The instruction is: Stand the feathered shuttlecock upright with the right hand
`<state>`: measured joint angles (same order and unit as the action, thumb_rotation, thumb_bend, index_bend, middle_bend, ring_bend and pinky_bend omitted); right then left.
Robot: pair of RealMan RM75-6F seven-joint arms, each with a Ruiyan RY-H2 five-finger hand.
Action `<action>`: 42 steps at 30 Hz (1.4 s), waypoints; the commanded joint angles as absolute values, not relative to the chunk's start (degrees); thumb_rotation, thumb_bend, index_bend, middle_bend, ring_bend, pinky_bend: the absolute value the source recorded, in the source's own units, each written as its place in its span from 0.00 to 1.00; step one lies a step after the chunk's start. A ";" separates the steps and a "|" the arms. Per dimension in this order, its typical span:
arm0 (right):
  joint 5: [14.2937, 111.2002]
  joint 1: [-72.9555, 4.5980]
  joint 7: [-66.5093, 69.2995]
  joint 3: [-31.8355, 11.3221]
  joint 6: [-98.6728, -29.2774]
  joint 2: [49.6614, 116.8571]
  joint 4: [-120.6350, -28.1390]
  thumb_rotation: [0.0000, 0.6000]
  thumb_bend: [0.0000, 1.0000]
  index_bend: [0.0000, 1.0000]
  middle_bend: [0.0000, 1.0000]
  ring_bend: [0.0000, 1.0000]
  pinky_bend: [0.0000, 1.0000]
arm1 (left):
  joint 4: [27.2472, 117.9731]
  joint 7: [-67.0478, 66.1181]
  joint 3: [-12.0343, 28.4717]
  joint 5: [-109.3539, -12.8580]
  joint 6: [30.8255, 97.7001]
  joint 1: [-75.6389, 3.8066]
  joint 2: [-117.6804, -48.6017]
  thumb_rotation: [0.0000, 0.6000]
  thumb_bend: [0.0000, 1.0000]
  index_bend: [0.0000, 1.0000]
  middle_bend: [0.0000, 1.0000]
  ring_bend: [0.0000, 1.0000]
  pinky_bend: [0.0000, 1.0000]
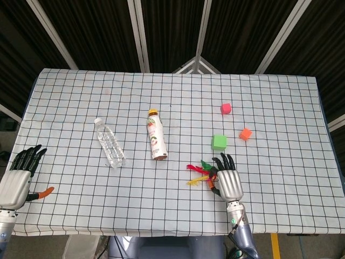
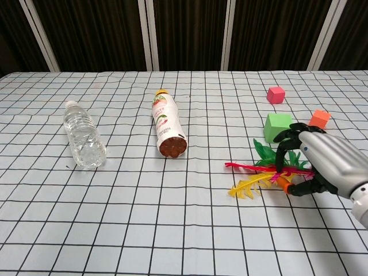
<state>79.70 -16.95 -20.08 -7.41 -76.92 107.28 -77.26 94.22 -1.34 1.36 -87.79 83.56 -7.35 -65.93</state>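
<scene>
We are at the grasp: right hand (image 2: 322,164) fingers (image 2: 281,150) curl over the flat-lying shuttlecock (image 2: 265,172), grip unclear; next, pinch its feathers and tip it up.
</scene>
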 commanded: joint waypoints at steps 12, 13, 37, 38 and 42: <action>79.96 -17.76 -20.33 -7.89 -77.15 108.17 -77.06 1.00 0.42 0.58 0.23 0.00 0.00 | 94.42 -1.28 1.28 -87.91 83.53 -7.37 -65.80 1.00 0.00 0.00 0.00 0.00 0.00; 79.83 -17.79 -20.36 -7.94 -77.06 108.20 -77.03 1.00 0.42 0.58 0.23 0.00 0.00 | 94.43 -1.28 1.28 -87.92 83.54 -7.37 -65.80 1.00 0.00 0.00 0.00 0.00 0.00; 82.19 -18.13 -22.91 -8.76 -79.19 100.76 -86.77 1.00 0.56 0.58 0.23 0.00 0.00 | 94.35 -1.64 1.21 -87.85 83.26 -7.48 -65.87 1.00 0.00 0.00 0.00 0.00 0.00; 82.00 -18.05 -23.15 -8.97 -79.26 99.98 -87.72 1.00 0.56 0.58 0.23 0.00 0.00 | 94.35 -1.71 1.20 -87.85 83.25 -7.48 -65.88 1.00 0.00 0.00 0.00 0.00 0.00; 81.05 -17.53 -24.35 -9.46 -79.45 96.61 -90.72 1.00 0.56 0.58 0.23 0.00 0.00 | 94.36 -2.01 1.10 -87.97 83.29 -7.45 -65.96 1.00 0.00 0.00 0.00 0.00 0.00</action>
